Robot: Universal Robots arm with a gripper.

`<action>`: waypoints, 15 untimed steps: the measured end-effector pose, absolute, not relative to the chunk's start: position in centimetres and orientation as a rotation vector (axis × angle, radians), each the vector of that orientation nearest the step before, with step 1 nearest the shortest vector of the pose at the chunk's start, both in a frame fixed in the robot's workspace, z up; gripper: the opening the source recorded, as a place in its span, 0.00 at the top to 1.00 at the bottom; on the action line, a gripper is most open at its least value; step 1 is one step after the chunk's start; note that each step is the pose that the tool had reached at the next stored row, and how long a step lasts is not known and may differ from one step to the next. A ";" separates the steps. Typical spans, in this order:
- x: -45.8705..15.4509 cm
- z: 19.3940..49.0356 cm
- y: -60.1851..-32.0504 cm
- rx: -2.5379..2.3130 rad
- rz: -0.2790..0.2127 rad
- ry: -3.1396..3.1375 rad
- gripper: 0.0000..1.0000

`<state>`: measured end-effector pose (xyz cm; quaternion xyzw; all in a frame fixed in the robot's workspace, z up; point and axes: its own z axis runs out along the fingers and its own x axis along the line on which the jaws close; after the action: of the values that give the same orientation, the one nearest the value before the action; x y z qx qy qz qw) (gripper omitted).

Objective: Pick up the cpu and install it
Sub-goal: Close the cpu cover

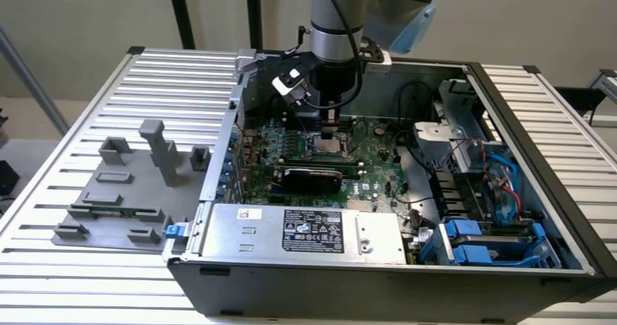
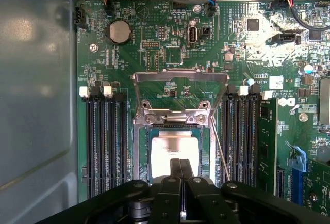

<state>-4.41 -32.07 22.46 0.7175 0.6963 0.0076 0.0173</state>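
Hovering over the cpu [image 2: 170,149] in its socket [image 2: 140,154], your gripper [image 2: 181,162] is clenching on nothing, and you're facing a light, stiff, fragile chip, best taken by its edges.

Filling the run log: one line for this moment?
tool shut over cpu | cpu in socket | load plate open

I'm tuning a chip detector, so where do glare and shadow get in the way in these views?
Wrist view: the cpu top glares almost white, the gripper reads as a dark mass, and soft reflections sit on the case wall. Exterior view: the light is even outside, but the motherboard lies dim inside the case.
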 end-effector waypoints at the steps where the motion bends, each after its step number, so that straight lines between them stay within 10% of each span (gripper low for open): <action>1: -4.1 22.5 -32.1 2.230 0.022 2.164 0.89; 15: 1.2 27.1 -32.4 2.255 -0.023 2.189 0.89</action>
<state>1.23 -32.43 27.09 0.7175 0.6965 -0.0072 -0.0005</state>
